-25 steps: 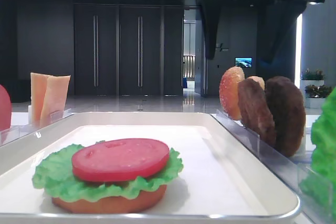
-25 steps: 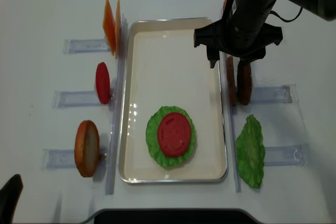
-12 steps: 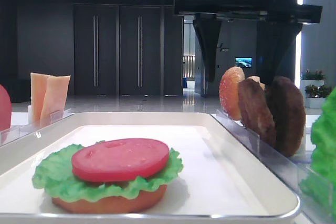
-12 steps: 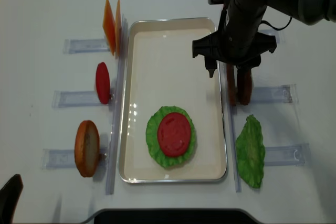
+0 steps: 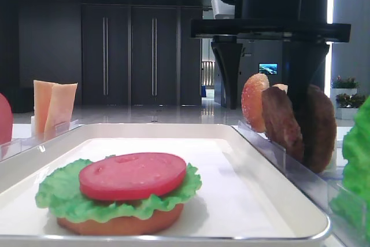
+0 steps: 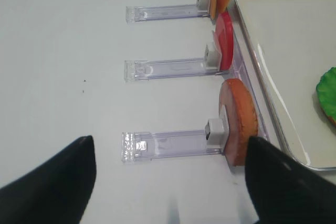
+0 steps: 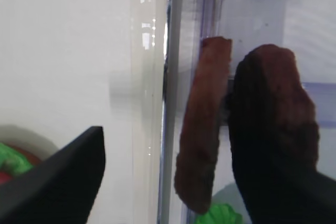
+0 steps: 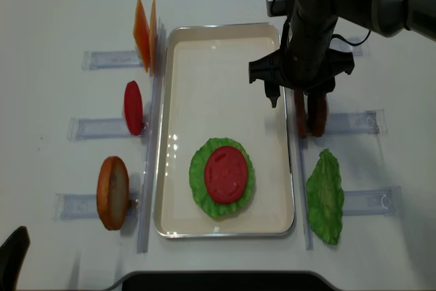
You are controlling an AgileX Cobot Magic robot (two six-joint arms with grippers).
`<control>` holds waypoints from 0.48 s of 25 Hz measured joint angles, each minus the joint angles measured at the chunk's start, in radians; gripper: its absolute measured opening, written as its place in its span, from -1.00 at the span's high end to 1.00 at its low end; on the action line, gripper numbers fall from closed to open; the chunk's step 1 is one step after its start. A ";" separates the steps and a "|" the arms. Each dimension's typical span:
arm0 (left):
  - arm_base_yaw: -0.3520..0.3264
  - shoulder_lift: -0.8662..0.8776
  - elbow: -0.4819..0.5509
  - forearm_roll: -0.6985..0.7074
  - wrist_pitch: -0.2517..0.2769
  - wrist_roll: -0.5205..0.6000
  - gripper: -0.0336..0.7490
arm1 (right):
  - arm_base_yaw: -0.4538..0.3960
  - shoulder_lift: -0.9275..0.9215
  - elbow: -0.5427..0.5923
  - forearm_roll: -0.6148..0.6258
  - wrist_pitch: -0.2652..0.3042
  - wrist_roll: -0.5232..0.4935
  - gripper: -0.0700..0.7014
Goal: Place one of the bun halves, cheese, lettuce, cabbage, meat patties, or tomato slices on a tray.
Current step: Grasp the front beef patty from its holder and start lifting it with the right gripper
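Two dark-brown meat patties point(image 8: 308, 119) stand on edge in a clear rack right of the white tray point(image 8: 218, 73). My right gripper point(image 8: 298, 97) hangs open over them. In the right wrist view the nearer patty point(image 7: 202, 129) stands between the fingers, apart from both, and the farther patty point(image 7: 273, 108) is partly hidden behind the right finger. From the low view the right finger point(image 5: 302, 93) reaches down between the patties point(image 5: 280, 121). On the tray lies a tomato slice point(image 8: 225, 173) on lettuce on a bun half. My left gripper point(image 6: 170, 182) is open and holds nothing.
Clear racks left of the tray hold cheese slices point(image 8: 144, 35), a tomato slice point(image 8: 133, 107) and a bun half point(image 8: 112, 192). Another bun half point(image 5: 254, 101) stands behind the patties. A lettuce leaf point(image 8: 325, 199) lies right of the tray near the front.
My right gripper has come down over the patties and shifted slightly toward the front, jaws still open. The food on the tray has not moved.
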 joint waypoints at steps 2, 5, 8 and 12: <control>0.000 0.000 0.000 0.000 0.000 0.000 -0.85 | 0.000 0.000 0.000 0.000 -0.005 0.000 -0.44; 0.000 0.000 0.000 0.000 0.000 0.000 -0.85 | 0.000 0.000 0.000 0.000 -0.022 0.000 -0.44; 0.000 0.000 0.000 0.000 0.000 0.000 -0.85 | 0.000 0.000 0.000 0.000 -0.035 0.000 -0.44; 0.000 0.000 0.000 0.000 0.000 0.000 -0.85 | 0.000 0.000 0.000 0.000 -0.039 0.000 -0.44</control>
